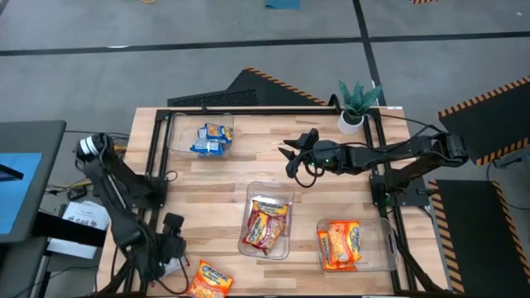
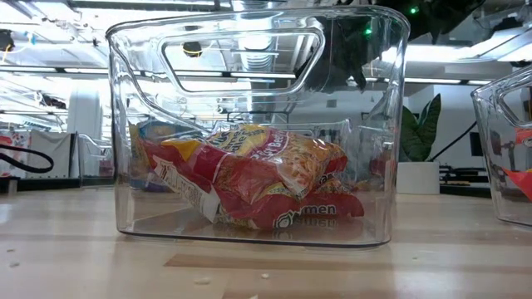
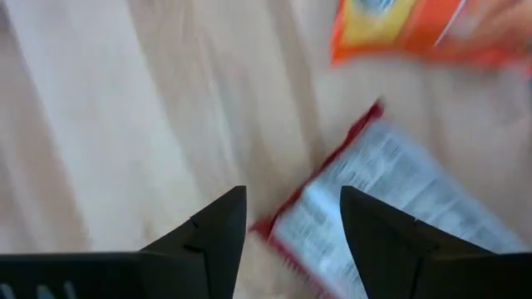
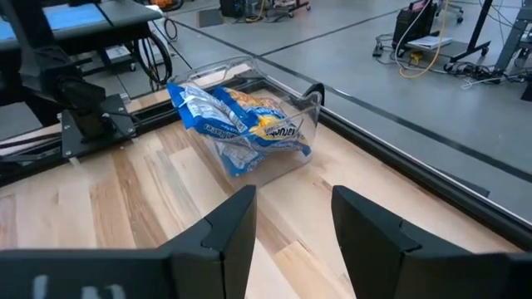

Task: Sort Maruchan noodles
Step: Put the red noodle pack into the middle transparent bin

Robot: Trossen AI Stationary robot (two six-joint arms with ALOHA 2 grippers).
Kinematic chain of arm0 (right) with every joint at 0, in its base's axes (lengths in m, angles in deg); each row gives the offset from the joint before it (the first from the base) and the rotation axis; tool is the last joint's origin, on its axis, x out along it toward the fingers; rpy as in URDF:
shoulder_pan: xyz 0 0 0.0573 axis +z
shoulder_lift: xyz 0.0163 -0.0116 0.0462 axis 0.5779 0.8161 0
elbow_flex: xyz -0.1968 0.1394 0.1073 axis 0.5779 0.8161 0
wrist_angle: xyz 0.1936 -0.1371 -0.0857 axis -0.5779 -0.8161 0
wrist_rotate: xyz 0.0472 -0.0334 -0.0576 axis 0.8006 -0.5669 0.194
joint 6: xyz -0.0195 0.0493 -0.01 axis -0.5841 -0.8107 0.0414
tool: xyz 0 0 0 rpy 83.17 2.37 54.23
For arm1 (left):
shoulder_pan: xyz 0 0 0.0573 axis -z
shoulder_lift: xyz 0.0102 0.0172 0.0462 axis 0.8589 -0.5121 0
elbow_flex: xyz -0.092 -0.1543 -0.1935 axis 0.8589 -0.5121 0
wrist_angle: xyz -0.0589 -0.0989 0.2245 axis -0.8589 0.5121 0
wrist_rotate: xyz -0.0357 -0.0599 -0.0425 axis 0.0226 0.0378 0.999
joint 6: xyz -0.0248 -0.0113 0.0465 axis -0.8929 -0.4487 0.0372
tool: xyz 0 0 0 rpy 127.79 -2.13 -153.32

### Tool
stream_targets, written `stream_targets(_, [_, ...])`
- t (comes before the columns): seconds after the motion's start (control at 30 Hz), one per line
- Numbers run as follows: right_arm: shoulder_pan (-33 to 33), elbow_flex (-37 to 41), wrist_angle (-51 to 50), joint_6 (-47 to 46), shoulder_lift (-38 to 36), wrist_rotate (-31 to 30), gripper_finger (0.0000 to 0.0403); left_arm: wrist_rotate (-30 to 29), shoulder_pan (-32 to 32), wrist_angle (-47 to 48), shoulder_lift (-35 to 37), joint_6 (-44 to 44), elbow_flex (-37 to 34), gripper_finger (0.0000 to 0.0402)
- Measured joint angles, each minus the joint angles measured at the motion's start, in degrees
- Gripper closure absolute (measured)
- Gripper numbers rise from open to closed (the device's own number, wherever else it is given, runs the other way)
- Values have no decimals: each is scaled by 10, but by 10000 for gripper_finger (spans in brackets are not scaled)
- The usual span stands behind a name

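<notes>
Red-edged packet [image 3: 391, 216] lies just ahead of the spread left gripper [image 3: 293, 218]; flat plastic could slip. Right gripper [image 4: 293, 223], also spread, hovers empty.

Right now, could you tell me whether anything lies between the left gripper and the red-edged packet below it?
Nothing visible does. The left gripper is open directly over the red-edged packet on bare wood; the orange packet lies just beyond it, apart.

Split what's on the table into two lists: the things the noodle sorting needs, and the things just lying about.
For the job:
- blue packets in the far bin
- red packets in the middle bin
- orange packets in the right bin
- loose orange packet
- loose red-edged packet

Lying about:
- potted plant
</notes>
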Motion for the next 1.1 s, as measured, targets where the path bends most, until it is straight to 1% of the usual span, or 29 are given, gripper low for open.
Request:
stream_targets(0.1, [-1,0,-1,0,0,0,221,20,11,24,-42,-16,19,219])
stream_targets(0.27, [-1,0,-1,0,0,0,221,110,18,17,-85,-91,19,219])
stream_targets(0.33, [-1,0,-1,0,0,0,221,134,18,15,-96,-106,19,219])
stream_targets(0.6, [-1,0,-1,1,0,0,221,144,12,3,-122,-92,20,219])
stream_targets(0.77, [-1,0,-1,1,0,0,221,156,-5,5,-130,-85,3,224])
stream_targets(0.87, [-1,0,-1,1,0,0,221,162,-15,8,-130,-77,-5,254])
stream_targets(0.93, [-1,0,-1,1,0,0,221,161,-19,20,-130,-81,-7,292])
stream_targets(1.03, [-1,0,-1,1,0,0,221,145,-30,39,-131,-85,-9,366])
stream_targets(1.07, [-1,0,-1,1,0,0,221,139,-32,43,-131,-81,-9,383])
stream_targets(1.1, [-1,0,-1,1,0,0,221,131,-34,44,-131,-76,-9,390])
